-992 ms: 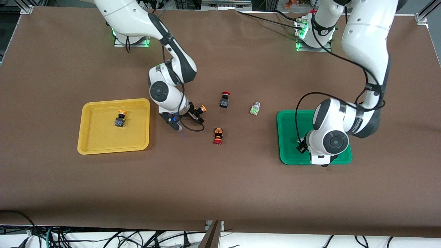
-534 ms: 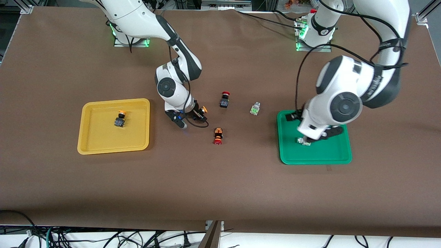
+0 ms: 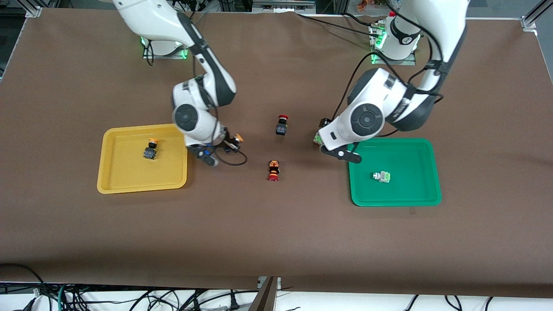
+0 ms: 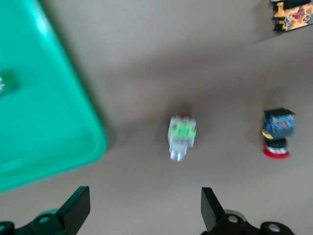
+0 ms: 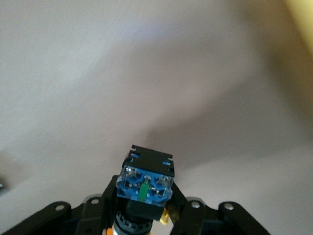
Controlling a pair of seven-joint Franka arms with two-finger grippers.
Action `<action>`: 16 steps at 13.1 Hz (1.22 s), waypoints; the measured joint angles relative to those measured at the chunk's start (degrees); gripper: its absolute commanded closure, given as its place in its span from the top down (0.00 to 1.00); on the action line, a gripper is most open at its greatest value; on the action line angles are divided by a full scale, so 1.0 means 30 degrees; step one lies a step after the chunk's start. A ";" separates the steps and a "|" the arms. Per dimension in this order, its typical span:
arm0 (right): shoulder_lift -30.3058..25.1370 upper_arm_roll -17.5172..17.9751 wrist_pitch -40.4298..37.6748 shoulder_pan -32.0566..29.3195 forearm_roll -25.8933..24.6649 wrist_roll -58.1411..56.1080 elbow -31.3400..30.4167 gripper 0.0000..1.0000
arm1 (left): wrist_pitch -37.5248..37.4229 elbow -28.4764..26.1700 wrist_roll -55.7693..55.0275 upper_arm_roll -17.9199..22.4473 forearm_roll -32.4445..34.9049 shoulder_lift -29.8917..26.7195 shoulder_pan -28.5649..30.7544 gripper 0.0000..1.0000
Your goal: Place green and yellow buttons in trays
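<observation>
My right gripper (image 3: 230, 146) is shut on an orange-yellow-capped button (image 3: 237, 139) and holds it over the table beside the yellow tray (image 3: 129, 183). Its blue-and-black body (image 5: 145, 182) shows between the fingers in the right wrist view. Another yellow button (image 3: 150, 149) lies in the yellow tray. My left gripper (image 3: 339, 151) is open and empty, above the table between the green tray (image 3: 414, 149) and a loose green button (image 3: 318, 138). The wrist view shows that button (image 4: 182, 137) ahead of the open gripper (image 4: 144, 215). A second green button (image 3: 382, 176) lies in the green tray.
Two red-capped buttons lie mid-table, one (image 3: 281, 125) farther from the front camera and one (image 3: 273, 170) nearer. Both show in the left wrist view, one (image 4: 278, 133) beside the green button and one (image 4: 293, 13) at the frame's edge. The green tray's rim (image 4: 73, 98) is close to my left gripper.
My left gripper left a green button in the green tray, rose and swung over to the loose green button. My right gripper carried the yellow button toward the yellow tray.
</observation>
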 measured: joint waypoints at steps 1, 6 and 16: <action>-0.0524 -0.1261 -0.1236 -0.0019 -0.0002 -0.2166 -0.0012 0.00 | 0.2296 -0.1461 0.0129 -0.0184 0.0319 0.0051 -0.0061 1.00; -0.1018 -0.4995 -0.2611 -0.0464 0.0007 -0.9133 -0.1040 0.15 | 0.8527 -0.5265 0.0751 -0.0321 0.0561 0.0523 -0.0414 1.00; -0.0332 -0.4946 -0.1151 -0.0920 0.1343 -1.0601 -0.1093 0.99 | 0.9837 -0.5086 0.0836 -0.0345 0.2708 0.1443 -0.0609 0.07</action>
